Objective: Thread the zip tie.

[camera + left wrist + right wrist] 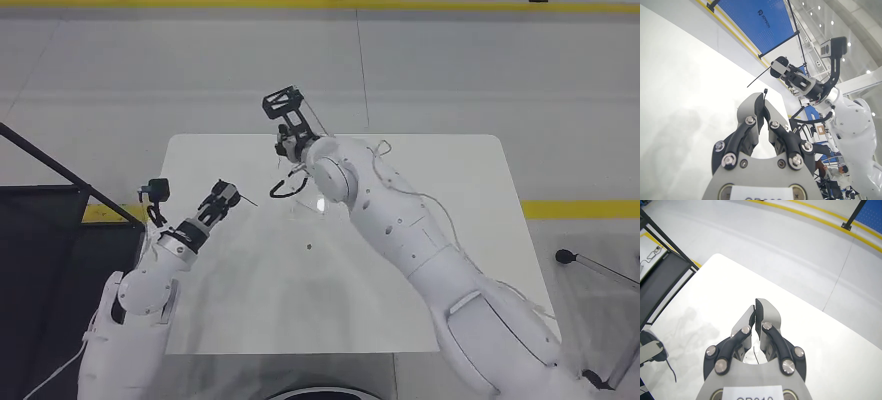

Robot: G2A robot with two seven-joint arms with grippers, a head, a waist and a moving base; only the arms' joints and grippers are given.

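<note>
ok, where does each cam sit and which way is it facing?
Top view: overhead, looking down at the table; left arm and right arm show.
Left wrist view: behind the left gripper, shut on the zip tie; faces the right gripper.
Right wrist view: behind the right gripper, looking down over the table.
Shared: each wrist view catches the other arm's gripper.

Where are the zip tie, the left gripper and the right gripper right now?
zip tie [765,91]: left wrist view, on its square head above the fingertips.
left gripper [762,100]: left wrist view, midway between its closed fingertips.
right gripper [755,306]: right wrist view, midway between its closed fingertips.
</note>
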